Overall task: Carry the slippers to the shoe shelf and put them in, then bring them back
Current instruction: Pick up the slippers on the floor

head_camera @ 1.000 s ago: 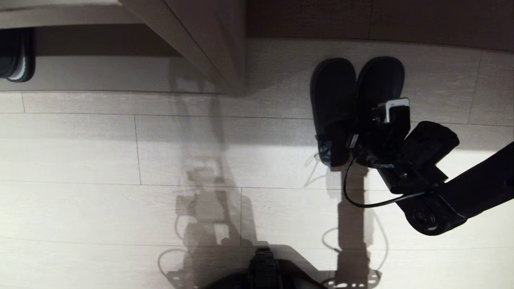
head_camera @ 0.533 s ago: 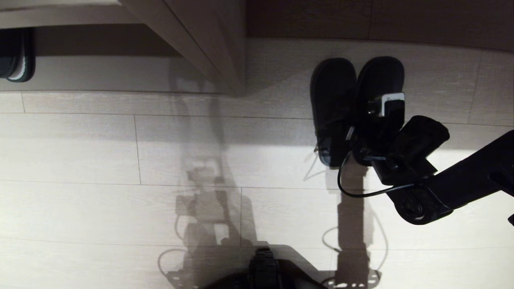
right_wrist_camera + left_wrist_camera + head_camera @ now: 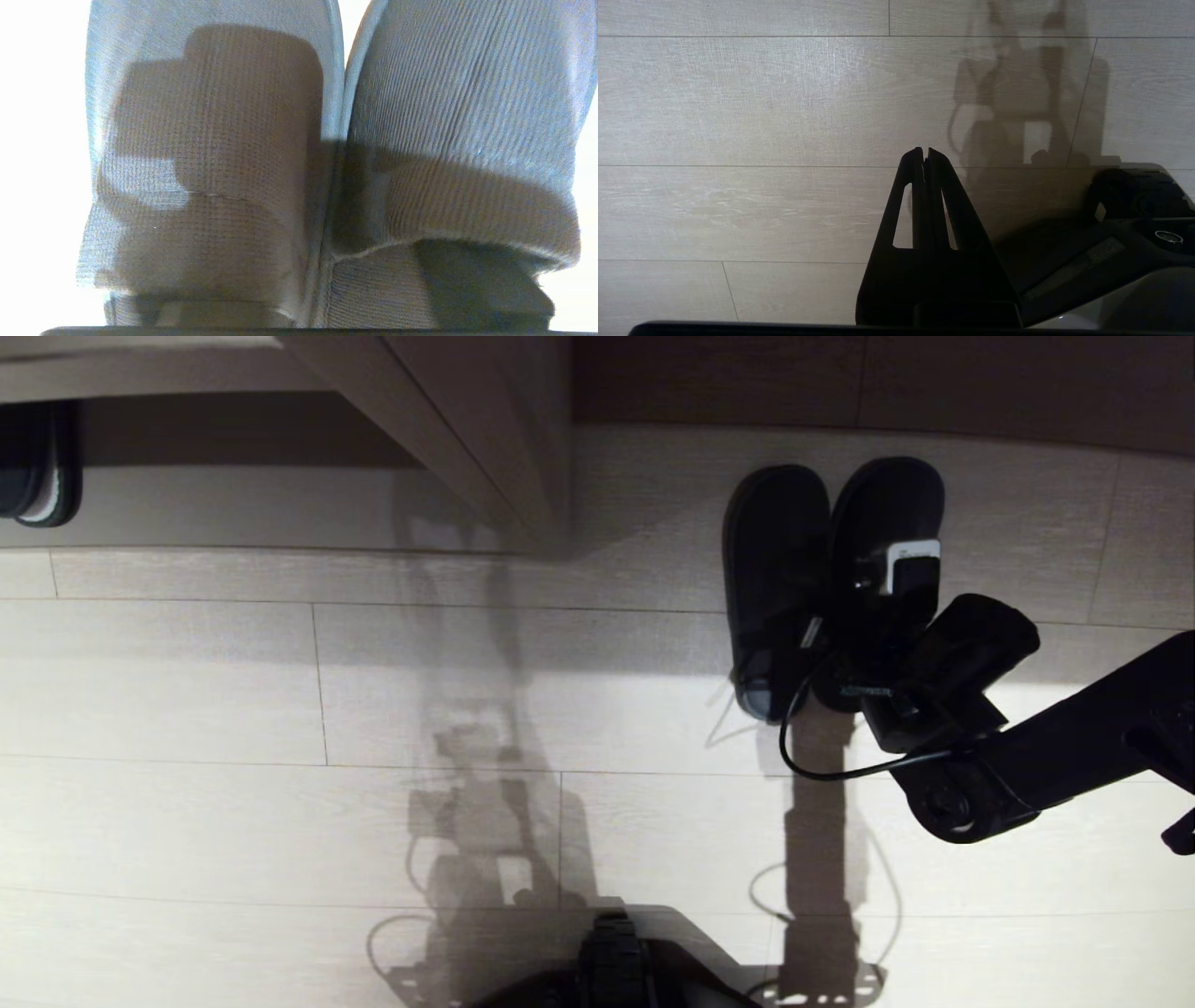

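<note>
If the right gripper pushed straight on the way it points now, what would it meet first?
Most likely the slippers: the right gripper is low over the pair, aimed along them toward their toes, and its wrist view is filled with their fabric. Whether it already touches them cannot be told.

Pale plank floor (image 3: 233,691), long shadows

The slippers (image 3: 822,569) are a flat dark grey fabric pair with closed rounded toes. They lie side by side, touching, on the pale plank floor, toes toward the shoe shelf (image 3: 485,439), beside its opening.
</note>
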Robot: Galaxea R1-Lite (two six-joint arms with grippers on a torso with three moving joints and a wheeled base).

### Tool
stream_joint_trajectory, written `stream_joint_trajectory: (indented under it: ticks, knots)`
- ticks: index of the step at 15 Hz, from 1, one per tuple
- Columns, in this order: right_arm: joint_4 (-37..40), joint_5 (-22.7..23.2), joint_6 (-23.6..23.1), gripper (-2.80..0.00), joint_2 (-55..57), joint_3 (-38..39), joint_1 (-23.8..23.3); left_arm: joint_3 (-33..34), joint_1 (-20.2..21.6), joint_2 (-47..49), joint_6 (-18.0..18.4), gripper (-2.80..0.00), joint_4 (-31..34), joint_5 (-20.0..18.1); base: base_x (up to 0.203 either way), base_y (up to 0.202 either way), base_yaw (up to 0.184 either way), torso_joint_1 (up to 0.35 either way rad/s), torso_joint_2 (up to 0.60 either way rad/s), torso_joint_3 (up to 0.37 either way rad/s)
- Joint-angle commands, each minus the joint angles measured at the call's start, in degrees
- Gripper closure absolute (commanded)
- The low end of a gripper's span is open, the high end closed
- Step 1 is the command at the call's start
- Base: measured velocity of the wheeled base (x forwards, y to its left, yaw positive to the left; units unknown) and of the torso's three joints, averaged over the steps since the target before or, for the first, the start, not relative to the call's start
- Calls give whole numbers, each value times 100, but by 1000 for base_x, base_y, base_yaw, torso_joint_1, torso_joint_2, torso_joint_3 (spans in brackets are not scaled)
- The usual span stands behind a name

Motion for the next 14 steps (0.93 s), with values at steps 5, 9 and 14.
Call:
stream_joint_trajectory:
  ticks: [5,9,14]
  knots:
    - [-52,6,34,0,48,16,-139,0,0,-3,-3,0,-1,1,0,0,0,0,0,0]
    - [-12,-30,20,0,-259,194,-245,0,0,-2,-3,0,-1,1,0,0,0,0,0,0]
    - [897,24,14,0,-2180,1462,-256,0,0,-10,-3,0,-1,1,0,0,0,0,0,0]
